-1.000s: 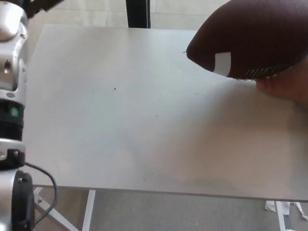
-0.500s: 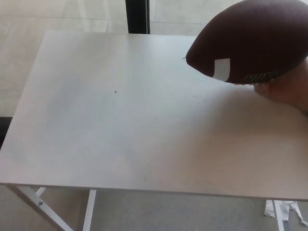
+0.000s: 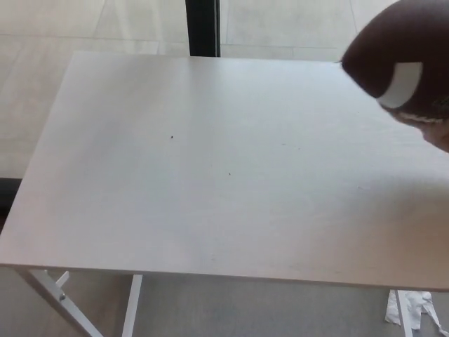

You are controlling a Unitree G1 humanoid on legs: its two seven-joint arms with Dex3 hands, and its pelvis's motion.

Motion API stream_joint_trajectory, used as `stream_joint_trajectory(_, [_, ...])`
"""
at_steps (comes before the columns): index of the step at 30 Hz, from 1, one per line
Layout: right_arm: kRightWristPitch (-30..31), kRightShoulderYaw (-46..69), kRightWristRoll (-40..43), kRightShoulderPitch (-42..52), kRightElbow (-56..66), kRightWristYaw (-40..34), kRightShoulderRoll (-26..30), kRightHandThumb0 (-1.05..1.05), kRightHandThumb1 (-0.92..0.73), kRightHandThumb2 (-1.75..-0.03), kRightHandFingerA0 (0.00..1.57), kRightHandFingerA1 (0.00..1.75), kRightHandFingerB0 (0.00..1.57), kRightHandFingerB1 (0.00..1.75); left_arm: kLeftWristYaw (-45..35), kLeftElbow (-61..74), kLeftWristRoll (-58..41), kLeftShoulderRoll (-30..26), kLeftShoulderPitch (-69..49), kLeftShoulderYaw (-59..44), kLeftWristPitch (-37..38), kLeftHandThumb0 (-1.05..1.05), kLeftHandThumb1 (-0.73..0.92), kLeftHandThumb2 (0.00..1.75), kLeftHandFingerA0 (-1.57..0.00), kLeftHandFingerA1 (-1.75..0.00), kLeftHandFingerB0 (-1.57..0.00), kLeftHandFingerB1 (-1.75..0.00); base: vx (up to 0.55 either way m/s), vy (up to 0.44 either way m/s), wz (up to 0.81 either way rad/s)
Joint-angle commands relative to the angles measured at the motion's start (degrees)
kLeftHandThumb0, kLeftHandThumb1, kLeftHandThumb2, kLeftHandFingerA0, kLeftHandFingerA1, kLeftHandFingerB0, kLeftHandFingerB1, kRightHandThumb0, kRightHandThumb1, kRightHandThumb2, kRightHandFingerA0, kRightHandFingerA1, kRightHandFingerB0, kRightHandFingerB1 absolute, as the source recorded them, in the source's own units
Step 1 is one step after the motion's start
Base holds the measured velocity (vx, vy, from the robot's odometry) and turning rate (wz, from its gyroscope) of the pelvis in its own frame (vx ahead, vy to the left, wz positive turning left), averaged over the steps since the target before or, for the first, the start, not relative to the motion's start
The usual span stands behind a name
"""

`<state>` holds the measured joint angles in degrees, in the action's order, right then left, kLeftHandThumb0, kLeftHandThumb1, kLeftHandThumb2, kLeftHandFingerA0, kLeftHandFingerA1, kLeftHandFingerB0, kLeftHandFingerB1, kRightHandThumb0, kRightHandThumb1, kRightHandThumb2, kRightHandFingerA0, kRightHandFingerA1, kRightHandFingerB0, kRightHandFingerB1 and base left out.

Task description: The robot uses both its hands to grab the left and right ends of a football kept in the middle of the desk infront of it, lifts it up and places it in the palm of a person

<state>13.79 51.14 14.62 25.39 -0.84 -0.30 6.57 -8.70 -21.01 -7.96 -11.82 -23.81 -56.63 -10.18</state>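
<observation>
Head view: football [image 3: 403,60] at upper-right frame edge, above the tabletop [image 3: 210,175].
Person's hand [image 3: 440,133] sits under it, mostly cut off. Neither robot hand visible, so grasp state unknown.

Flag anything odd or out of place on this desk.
Nothing is damaged or spilled. The football is off the desk, at the far right edge of view, resting on a person's hand. Crumpled white scraps lie on the floor.
</observation>
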Motion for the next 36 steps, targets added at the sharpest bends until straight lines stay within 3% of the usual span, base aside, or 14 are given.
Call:
stream_joint_trajectory(1, [6.42, 2.78, -4.32, 3.44, 5.20, -13.23, -3.57, -0.33, -0.67, -1.19, 0.26, 0.74, 0.14, 0.64, 3.25, -19.20, -6.66, -10.30, 1.18, -7.00, 8.39, -0.73, 0.88, 0.66, -0.41, -0.85, -0.07, -0.51, 0.00, 0.000, 0.00])
stream_joint_trajectory(2, [12.32, 3.96, -2.54, -0.05, 5.56, -16.30, -2.75, -0.61, -0.84, -0.64, 0.38, 1.45, 0.14, 0.94, 3.18, -16.29, -6.17, -9.80, 2.11, -5.72, 5.61, -0.73, 0.89, 0.67, -0.36, -0.86, -0.07, -0.52, 0.00, 0.000, 0.00])
stream_joint_trajectory(6, [19.24, 7.12, 3.25, -14.24, -8.75, -19.06, 5.75, -0.69, -0.76, -0.62, 0.84, 1.48, 0.13, 0.48, -2.48, -13.07, 0.35, -12.03, 3.37, 5.18, -1.94, -0.75, 0.87, 0.65, -0.31, -0.85, -0.19, -0.51, 0.00, 0.000, 0.00])
stream_joint_trajectory(8, [21.77, 9.49, 6.17, -19.39, -13.63, -19.73, 8.93, -0.71, -0.54, -0.94, 0.70, 1.18, 0.00, 0.41, -5.81, -18.45, 0.33, -13.23, 4.62, 7.62, -1.92, -0.77, 0.82, 0.64, -0.28, -0.84, -0.14, -0.53, 0.00, 0.000, 0.00])
stream_joint_trajectory(9, [23.08, 11.19, 8.25, -21.62, -15.88, -19.84, 10.29, -0.61, -0.75, -0.72, 0.50, 1.41, 0.05, 0.00, -6.57, -21.16, 0.34, -13.61, 5.27, 8.53, -1.62, -0.75, 0.83, 0.65, -0.31, -0.84, -0.11, -0.53, 0.00, 0.000, 0.00])
stream_joint_trajectory(15, [18.86, 10.72, 5.39, -19.78, -23.26, -14.62, 13.48, -0.49, -0.71, -0.61, 0.70, 1.69, 0.20, 0.56, -13.03, -25.74, 3.69, -16.47, 2.71, 18.28, 0.79, -0.76, 0.85, 0.65, -0.25, -0.78, -0.15, -0.51, 0.00, 0.000, 0.00])
stream_joint_trajectory(18, [11.47, 7.15, 4.21, -13.59, -23.44, -4.45, 13.89, -0.57, -0.58, -0.83, 0.82, 1.28, 0.12, 0.48, -9.10, -27.94, 1.88, -17.64, 1.40, 18.00, 3.03, -0.73, 0.86, 0.66, -0.46, -0.78, -0.20, -0.56, 0.01, -0.001, 0.02])
stream_joint_trajectory(23, [4.27, 4.00, 3.63, -9.25, -29.79, 0.69, 15.62, -0.55, -0.56, -0.80, 0.93, 1.33, 0.15, 0.48, -6.44, -32.24, -2.66, -18.27, 1.59, 14.11, 8.00, -0.70, 0.82, 0.64, -0.57, -0.76, -0.32, -0.54, 0.00, 0.000, 0.00])
stream_joint_trajectory(26, [3.15, 1.97, 3.67, -7.41, -29.78, 4.31, 16.22, -0.59, -0.68, -0.61, 0.14, 0.59, 0.07, 0.36, -3.01, -32.53, -3.72, -16.08, 2.43, 12.49, 14.95, -0.65, 0.75, 0.63, -0.79, -0.71, -0.49, -0.55, 0.00, 0.000, 0.00])
stream_joint_trajectory(27, [2.21, 0.18, 2.28, -6.13, -29.74, 5.70, 16.95, -0.38, -0.47, -1.03, 0.00, 0.52, 0.00, 0.52, -1.93, -31.73, -4.37, -15.01, 2.22, 11.58, 16.54, -0.66, 0.76, 0.63, -0.84, -0.68, -0.54, -0.53, 0.00, 0.000, 0.00])
stream_joint_trajectory(30, [1.76, -1.32, 1.85, -4.56, -29.19, 6.41, 17.22, -0.38, -0.43, -1.00, 0.00, 0.52, 0.00, 0.52, -1.32, -30.15, -4.42, -14.15, 1.18, 11.05, 17.81, -0.68, 0.78, 0.63, -0.81, -0.70, -0.54, -0.53, 0.00, 0.000, 0.00])
stream_joint_trajectory(31, [1.94, -2.67, 0.90, -3.56, -27.82, 6.56, 17.34, -0.78, -0.53, -0.91, 0.00, 0.51, 0.02, 0.41, -2.12, -30.13, -5.59, -13.93, 1.71, 10.30, 17.13, -0.68, 0.78, 0.63, -0.78, -0.68, -0.50, -0.52, 0.00, 0.000, 0.00])
stream_joint_trajectory(35, [0.49, -4.81, 2.09, -2.18, -27.13, 9.85, 18.12, -0.39, -0.41, -1.00, 0.00, 0.53, 0.00, 0.52, -6.55, -32.04, -5.73, -15.47, 3.23, 11.99, 13.06, -0.75, 0.83, 0.64, -0.67, -0.73, -0.32, -0.54, 0.00, 0.000, 0.00])
stream_joint_trajectory(36, [0.33, -5.13, 2.02, -1.37, -26.69, 9.90, 17.98, -0.74, -0.52, -0.89, 0.05, 0.56, 0.02, 0.43, -7.05, -32.04, -5.65, -15.79, 2.91, 12.26, 12.63, -0.76, 0.83, 0.65, -0.69, -0.75, -0.29, -0.55, 0.00, 0.000, 0.00])
